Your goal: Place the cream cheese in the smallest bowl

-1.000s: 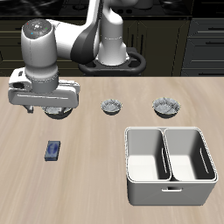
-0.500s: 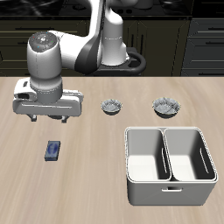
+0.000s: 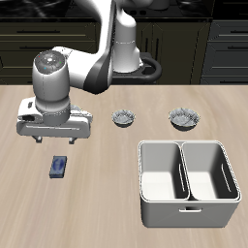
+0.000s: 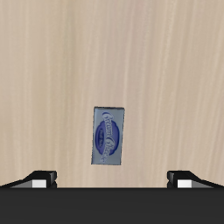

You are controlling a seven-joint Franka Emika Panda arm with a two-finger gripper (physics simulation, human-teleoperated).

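Observation:
The cream cheese (image 3: pixel 59 167) is a small dark blue box lying flat on the wooden table near the front; it also shows in the wrist view (image 4: pixel 108 136) with its blue-white label up. My gripper (image 3: pixel 55 136) hangs above the table just behind the box, open and empty, with its fingertips (image 4: pixel 39 178) spread wide. Two grey speckled bowls stand farther back: a smaller one (image 3: pixel 123 118) and a wider one (image 3: pixel 183 118). A third bowl is hidden behind my gripper, so I cannot tell which is the smallest bowl.
A white two-compartment bin (image 3: pixel 187 181) stands near the table's front edge, beside the bowls' side of the table. The robot's base (image 3: pixel 124 58) is at the back.
My gripper has moved toward the table's front edge and lower, closer to the cream cheese. The box and the bowls have not moved.

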